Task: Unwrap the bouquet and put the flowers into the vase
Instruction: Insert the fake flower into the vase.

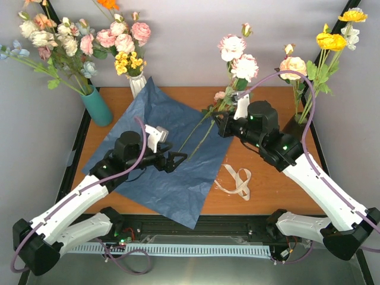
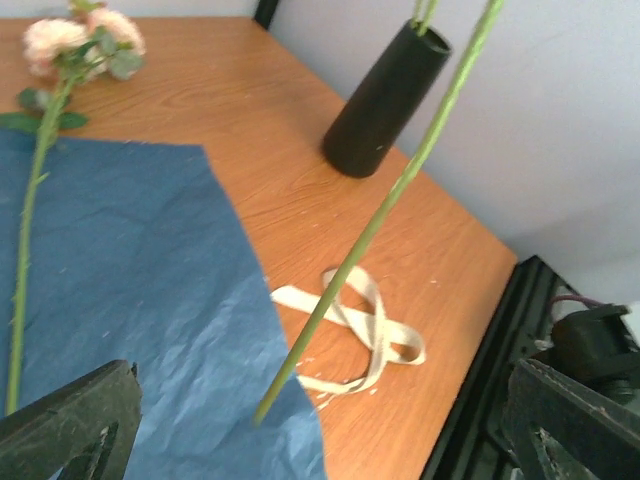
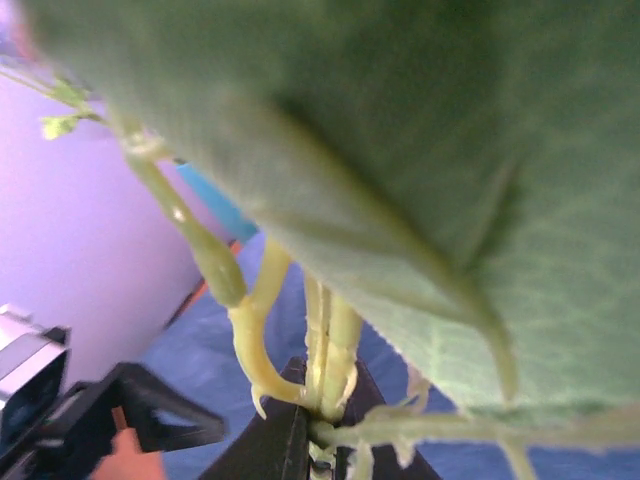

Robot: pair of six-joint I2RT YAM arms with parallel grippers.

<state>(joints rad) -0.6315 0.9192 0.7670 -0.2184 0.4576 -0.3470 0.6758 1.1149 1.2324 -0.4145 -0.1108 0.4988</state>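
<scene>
Flowers [image 1: 243, 67] with two pink blooms stand in the right gripper [image 1: 222, 122], closed on their stems; one more flower [image 2: 58, 38] lies on the one blue paper [image 1: 148, 119]. Left gripper [image 1: 180, 159] gapes wide. Three vases [image 2: 385, 105], one ribbon [image 1: 237, 181].

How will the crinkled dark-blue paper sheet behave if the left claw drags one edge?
Probably floppy: the creased dark-blue paper sheet lies flat, so a pinched edge would likely fold up. Likely light, sliding easily on the smooth wooden table. The green flower stem lying on it may ride along.
</scene>
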